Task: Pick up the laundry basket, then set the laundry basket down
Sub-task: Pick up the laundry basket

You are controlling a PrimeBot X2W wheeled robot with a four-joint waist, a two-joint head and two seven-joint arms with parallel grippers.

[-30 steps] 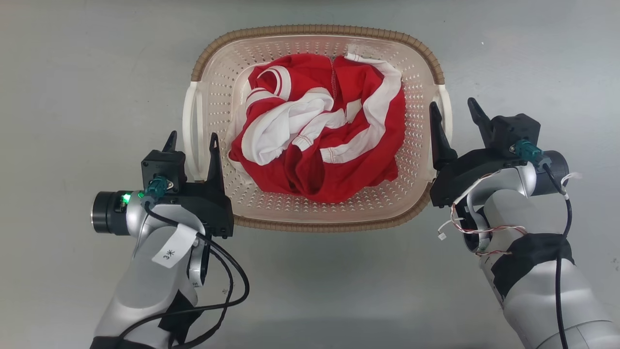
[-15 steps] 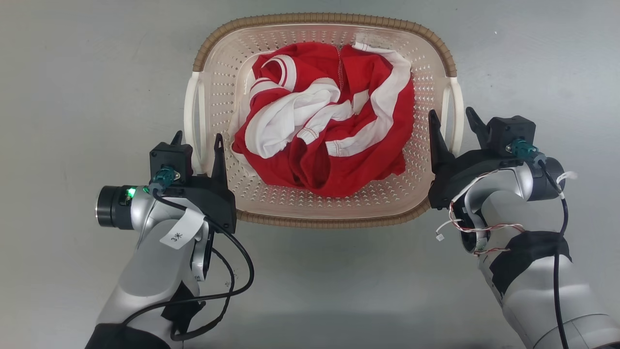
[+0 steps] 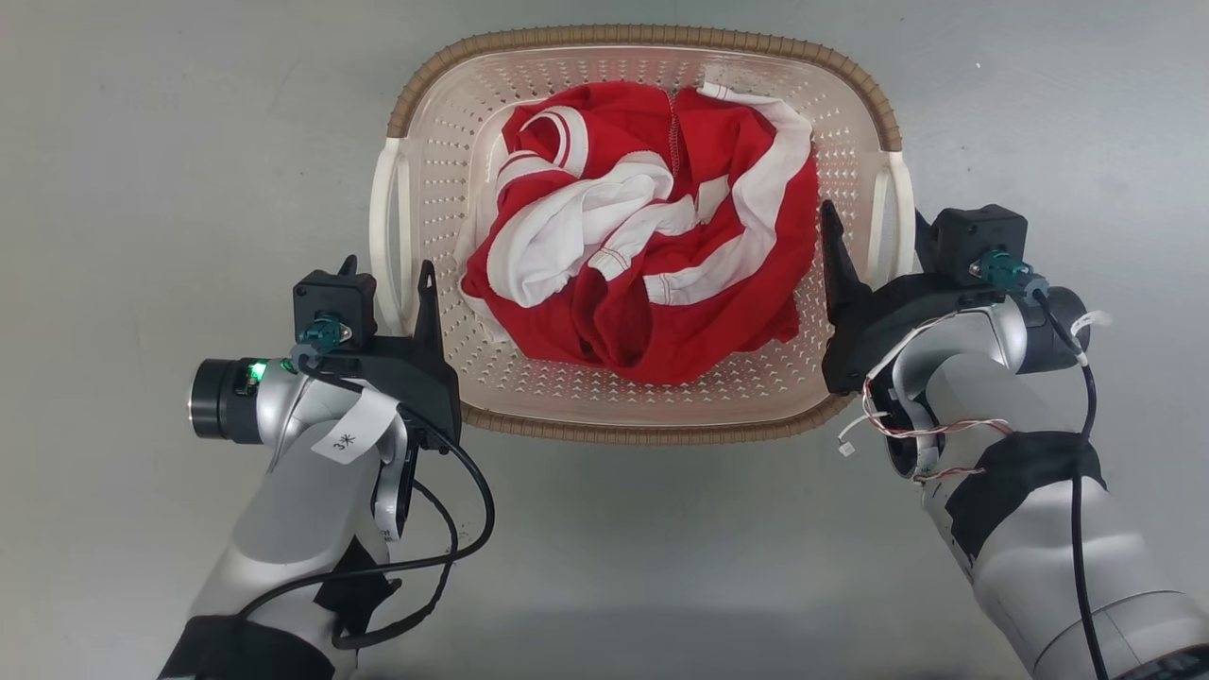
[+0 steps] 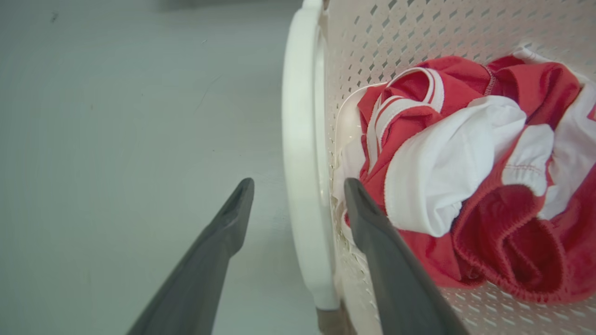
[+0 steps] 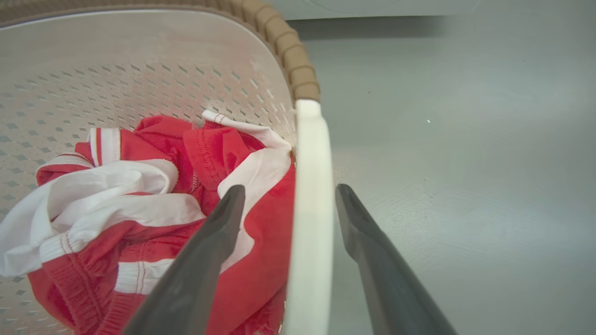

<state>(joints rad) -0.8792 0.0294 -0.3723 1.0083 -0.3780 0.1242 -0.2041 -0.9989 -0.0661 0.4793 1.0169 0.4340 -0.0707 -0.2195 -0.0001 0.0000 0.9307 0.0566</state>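
Laundry basket (image 3: 642, 38) sits on the grey floor (image 3: 142, 142), straight ahead, long side toward the robot. A red-and-white garment (image 3: 642, 255) is heaped inside, reaching toward the right wall.

Left gripper (image 3: 388, 266): jaws spread and straddling the white left handle (image 4: 300, 163), one finger outside over the floor and one inside against the holed wall. No pinch yet; daylight shows on both sides of the handle.

Right gripper (image 5: 289, 187): jaws spread as well, astride the white right handle (image 5: 312, 186). The inner finger lies over the garment; the outer one is outside.

Change over the last second: the whole head view has shifted and the basket reads slightly larger, so the camera has moved, likely the body bending in. Against the basket, the right gripper now has its outer finger close by the handle, where a second ago it stood slightly farther out. The left keeps the same straddle.

Judgement: approach is finished and both handles are bracketed. Next comes closing both jaws together, then a level lift. Risk: the right inner finger may catch cloth along with the handle.
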